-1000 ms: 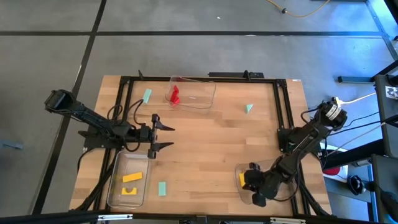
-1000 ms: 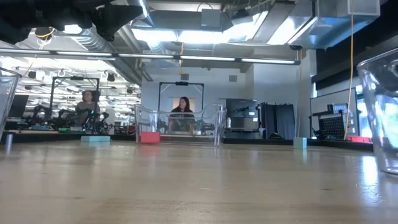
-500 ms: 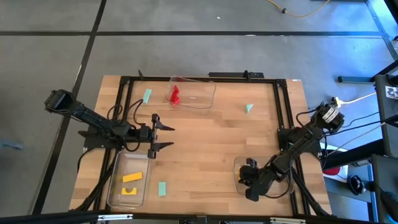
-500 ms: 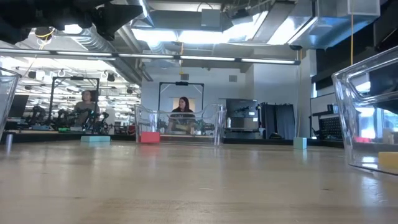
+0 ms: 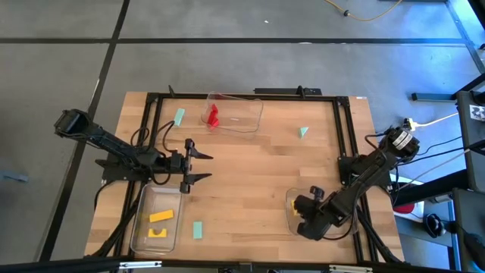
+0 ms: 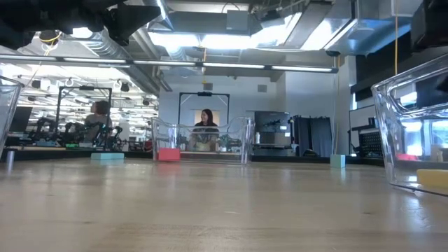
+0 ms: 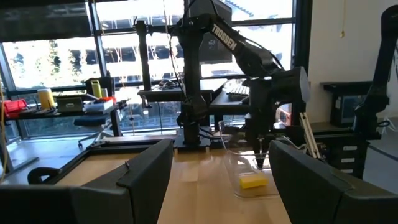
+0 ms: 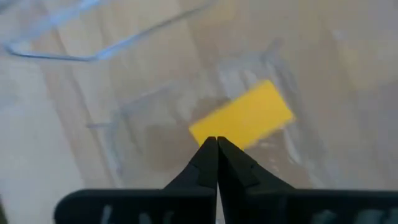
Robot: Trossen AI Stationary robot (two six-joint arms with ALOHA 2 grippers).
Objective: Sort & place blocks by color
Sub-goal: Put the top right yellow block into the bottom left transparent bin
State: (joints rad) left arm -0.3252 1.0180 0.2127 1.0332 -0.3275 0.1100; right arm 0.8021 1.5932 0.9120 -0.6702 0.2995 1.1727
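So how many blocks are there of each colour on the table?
Yellow flat blocks: 3
Pale teal blocks: 3
Red blocks: at least 1, bunched in the clear plastic tray, hard to split
Total: at least 7

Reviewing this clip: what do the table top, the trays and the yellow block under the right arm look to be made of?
Table top: apparently wood, pale butcher-block strips with visible grain, matte. Tray under the right end effector: clear, glossy plastic by the look; the wood shows through its walls and the edges catch light. Yellow block: opaque, evenly coloured, smooth; painted wood or plastic, cannot tell.
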